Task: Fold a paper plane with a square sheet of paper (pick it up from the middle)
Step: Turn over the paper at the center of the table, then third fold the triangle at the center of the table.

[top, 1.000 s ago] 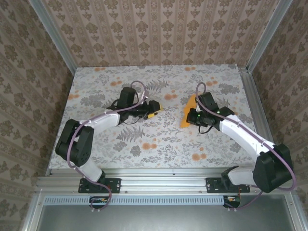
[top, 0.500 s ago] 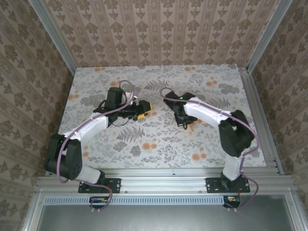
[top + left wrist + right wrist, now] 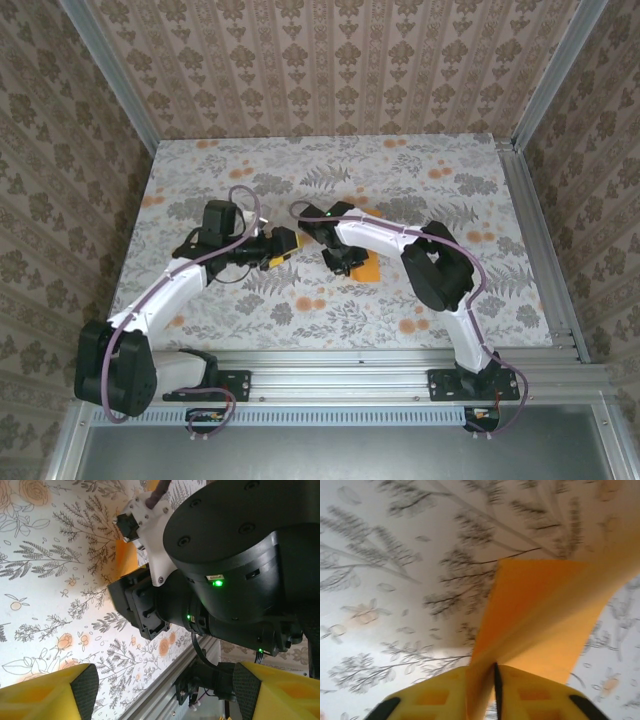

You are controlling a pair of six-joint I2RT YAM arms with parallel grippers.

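Carrying the square sheet of paper (image 3: 540,615) over the grey floral cloth (image 3: 200,180), the right gripper (image 3: 495,675) has swept within the last second from about 3 o'clock of the table's centre to the centre itself. The left gripper (image 3: 165,692) has backed toward 8 o'clock. The left one now points toward the right one, which suggests a handover or a joint crease is being set up. Right jaws are clamped on the sheet; left jaws stand wide apart, holding nothing. The sheet is a bright orange, unmarked folded wedge, pinched along a fold, its free part at 4 o'clock of the right gripper.
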